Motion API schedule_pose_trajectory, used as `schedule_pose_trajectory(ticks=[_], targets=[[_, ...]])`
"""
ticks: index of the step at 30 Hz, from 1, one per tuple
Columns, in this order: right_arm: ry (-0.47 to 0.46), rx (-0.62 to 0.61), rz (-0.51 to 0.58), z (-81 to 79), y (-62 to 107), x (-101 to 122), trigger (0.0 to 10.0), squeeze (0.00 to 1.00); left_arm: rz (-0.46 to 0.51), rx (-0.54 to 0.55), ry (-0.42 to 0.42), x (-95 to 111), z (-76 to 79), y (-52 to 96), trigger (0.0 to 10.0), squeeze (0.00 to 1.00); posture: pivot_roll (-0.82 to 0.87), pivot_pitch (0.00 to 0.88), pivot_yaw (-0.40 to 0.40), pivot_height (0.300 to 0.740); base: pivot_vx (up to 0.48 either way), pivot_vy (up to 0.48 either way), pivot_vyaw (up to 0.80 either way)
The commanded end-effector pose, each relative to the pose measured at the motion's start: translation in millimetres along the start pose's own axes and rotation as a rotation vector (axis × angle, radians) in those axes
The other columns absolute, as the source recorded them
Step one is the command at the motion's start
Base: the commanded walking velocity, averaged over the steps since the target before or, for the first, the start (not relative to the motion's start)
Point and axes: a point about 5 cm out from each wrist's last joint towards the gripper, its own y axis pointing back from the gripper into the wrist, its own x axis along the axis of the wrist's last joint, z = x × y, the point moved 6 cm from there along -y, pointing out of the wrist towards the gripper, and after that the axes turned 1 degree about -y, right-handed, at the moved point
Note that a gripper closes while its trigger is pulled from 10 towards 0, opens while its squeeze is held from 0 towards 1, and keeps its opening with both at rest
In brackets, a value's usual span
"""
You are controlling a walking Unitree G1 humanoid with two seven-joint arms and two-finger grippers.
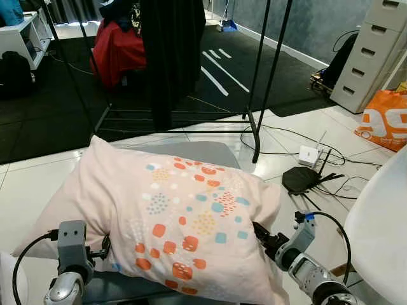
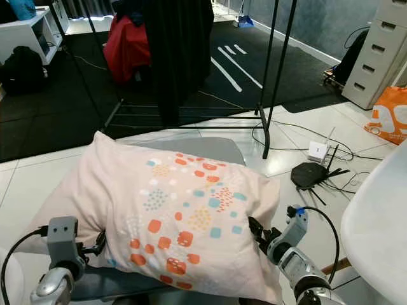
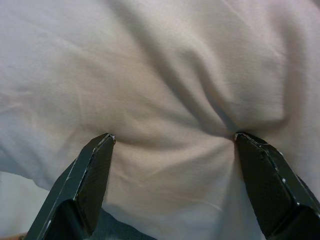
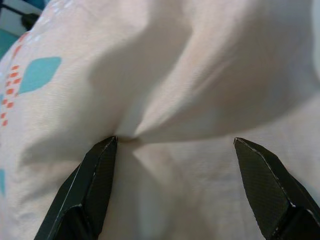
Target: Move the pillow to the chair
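On grey chair (image 1: pixel 210 154), pillow (image 1: pixel 172 216) between spread-open left claw (image 3: pixel 172 142), right claw (image 4: pixel 175 142), pressing fabric.

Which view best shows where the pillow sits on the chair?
The left eye view: the pale pink patterned pillow lies across the grey padded chair seat, overhanging it. The right eye view matches. Both wrist views show close-up creased fabric between open pincer fingers.

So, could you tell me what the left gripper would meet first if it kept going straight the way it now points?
The pillow. The left gripper is open, and both fingertips already press into the pink fabric, which puckers between them, so going on would only push deeper into the pillow's side.
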Motion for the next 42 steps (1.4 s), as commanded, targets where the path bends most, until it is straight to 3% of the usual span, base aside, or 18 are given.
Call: schedule_pose_trajectory(ticks=[1, 5, 6, 7, 11, 18, 20, 30, 35, 39, 40, 42], targets=[[-0.012, 0.005, -0.034, -0.3, 0.2, -9, 10.0, 0.00, -0.016, -0.011, -0.014, -5, 0.5, 2.4, 10.0, 0.00, -0.01, 0.107, -0.014, 0.450, 0.000, 0.000, 0.00], [-0.049, 0.009, -0.033, -1.3, -0.3, -10, 10.0, 0.00, -0.013, -0.013, -0.016, -4, 1.0, 2.0, 10.0, 0.00, -0.01, 0.104, -0.013, 0.440, 0.000, 0.000, 0.00], [-0.087, 0.090, -0.043, -16.0, -4.4, -12, 10.0, 0.00, -0.013, -0.013, -0.018, -4, 1.0, 2.2, 10.0, 0.00, 0.00, 0.100, -0.011, 0.435, 0.000, 0.000, 0.00], [-0.087, 0.090, -0.043, -16.0, -4.4, -12, 10.0, 0.00, -0.013, -0.013, -0.018, -4, 1.0, 2.2, 10.0, 0.00, 0.00, 0.100, -0.011, 0.435, 0.000, 0.000, 0.00], [-0.154, 0.238, -0.054, -43.7, -10.1, -13, 10.0, 0.00, -0.012, -0.013, -0.020, -4, 0.3, 3.3, 10.0, 0.00, 0.02, 0.099, -0.010, 0.420, 0.000, 0.000, 0.00], [-0.125, 0.279, -0.124, -52.0, -10.7, -24, 10.0, 0.00, -0.013, -0.009, -0.019, -6, -1.6, 5.3, 10.0, 0.00, 0.02, 0.109, -0.008, 0.405, 0.000, 0.000, 0.00], [-0.098, 0.214, -0.151, -46.2, -12.9, -31, 10.0, 0.00, -0.015, -0.005, -0.020, -7, -3.6, 6.3, 10.0, 0.00, 0.02, 0.113, -0.005, 0.396, 0.000, 0.000, 0.00], [-0.059, 0.147, -0.147, -44.5, -18.8, -32, 10.0, 0.00, -0.010, -0.003, -0.025, -5, -6.4, 7.0, 10.0, 0.00, 0.05, 0.127, 0.004, 0.396, 0.000, 0.000, 0.00], [-0.036, 0.237, -0.208, -69.7, -25.6, -41, 10.0, 0.00, 0.002, -0.013, -0.035, -2, -5.5, 7.6, 10.0, 0.00, 0.06, 0.131, 0.013, 0.396, 0.000, 0.000, 0.00], [-0.034, 0.277, -0.250, -76.3, -24.6, -47, 10.0, 0.00, 0.008, -0.009, -0.038, 0, -7.5, 7.3, 10.0, 0.00, 0.06, 0.131, 0.013, 0.396, 0.000, 0.000, 0.00], [-0.033, 0.288, -0.269, -77.5, -23.5, -51, 0.0, 0.00, 0.011, -0.007, -0.037, 2, -8.4, 7.1, 10.0, 0.00, 0.06, 0.131, 0.015, 0.396, 0.000, 0.000, 0.00], [-0.033, 0.288, -0.269, -77.5, -23.5, -51, 0.0, 0.00, 0.011, -0.007, -0.037, 2, -8.4, 7.1, 10.0, 0.00, 0.06, 0.131, 0.015, 0.396, 0.000, 0.000, 0.00]])
